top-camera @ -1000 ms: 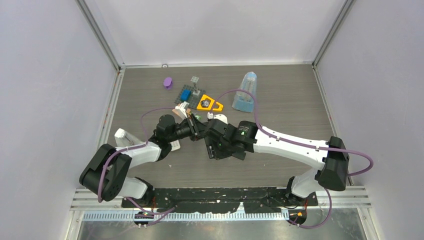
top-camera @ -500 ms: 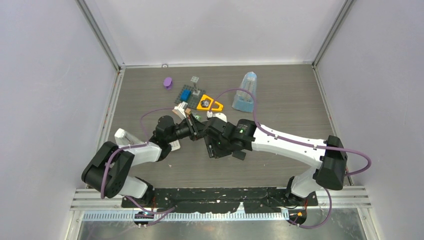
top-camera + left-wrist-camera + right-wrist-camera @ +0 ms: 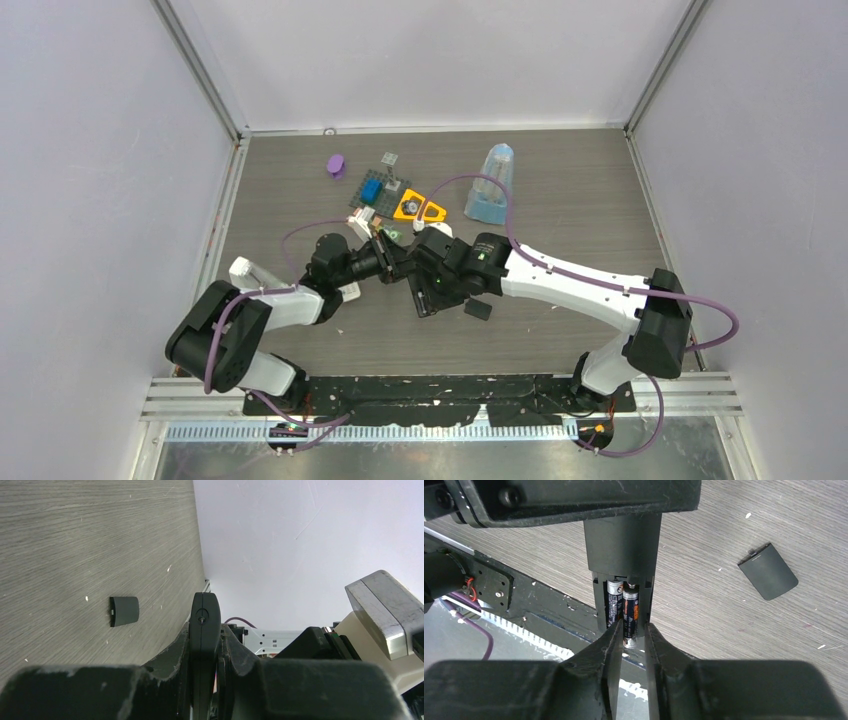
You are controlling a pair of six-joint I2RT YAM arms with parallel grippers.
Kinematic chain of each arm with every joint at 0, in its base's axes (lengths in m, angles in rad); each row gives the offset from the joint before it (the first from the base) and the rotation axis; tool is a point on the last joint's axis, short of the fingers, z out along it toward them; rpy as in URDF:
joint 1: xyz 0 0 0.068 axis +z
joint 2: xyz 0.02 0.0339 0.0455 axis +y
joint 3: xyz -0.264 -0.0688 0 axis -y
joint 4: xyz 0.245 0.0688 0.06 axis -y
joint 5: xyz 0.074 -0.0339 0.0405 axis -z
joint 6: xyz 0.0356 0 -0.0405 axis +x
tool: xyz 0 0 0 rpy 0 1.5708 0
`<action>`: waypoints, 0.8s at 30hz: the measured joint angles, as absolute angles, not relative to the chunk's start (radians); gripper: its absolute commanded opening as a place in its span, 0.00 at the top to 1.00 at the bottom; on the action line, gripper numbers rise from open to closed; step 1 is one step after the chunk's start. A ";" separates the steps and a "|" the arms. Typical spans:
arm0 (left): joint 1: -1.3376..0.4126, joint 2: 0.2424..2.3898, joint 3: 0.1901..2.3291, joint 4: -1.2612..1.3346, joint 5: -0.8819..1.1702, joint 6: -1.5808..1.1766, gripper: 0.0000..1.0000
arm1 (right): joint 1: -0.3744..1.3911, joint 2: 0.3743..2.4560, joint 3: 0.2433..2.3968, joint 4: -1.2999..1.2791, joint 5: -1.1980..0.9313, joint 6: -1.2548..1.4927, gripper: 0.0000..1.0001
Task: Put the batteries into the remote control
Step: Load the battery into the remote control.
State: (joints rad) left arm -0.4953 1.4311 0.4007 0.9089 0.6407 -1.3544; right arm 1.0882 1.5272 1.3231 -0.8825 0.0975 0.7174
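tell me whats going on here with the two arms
The left gripper is clamped on the remote, holding it with its open battery bay facing the right arm. Two batteries sit side by side in the bay. The right gripper has its fingers on either side of the near end of one battery; whether they are pinching it is unclear. The battery cover lies loose on the table.

Lab: white-panelled, aluminium-framed cell (image 3: 440,60)
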 measured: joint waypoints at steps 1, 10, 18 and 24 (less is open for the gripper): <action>-0.495 1.432 0.400 0.909 0.641 -1.357 1.00 | 1.087 1.527 1.323 -0.883 0.097 0.716 0.65; -0.495 1.433 0.389 0.908 0.638 -1.379 1.00 | 1.082 1.524 1.323 -0.899 0.102 0.714 0.53; -0.495 1.462 0.388 0.947 0.638 -1.460 1.00 | 1.077 1.474 1.321 -0.879 0.105 0.739 0.43; -0.495 1.480 0.381 1.003 0.636 -1.510 1.00 | 1.076 1.382 1.280 -0.837 0.102 0.783 0.26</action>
State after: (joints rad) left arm -0.4953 1.4799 0.3805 1.0031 0.6365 -1.5105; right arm 1.0760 1.3823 1.2797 -0.8368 0.1024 0.7830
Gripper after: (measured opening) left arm 0.179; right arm 0.675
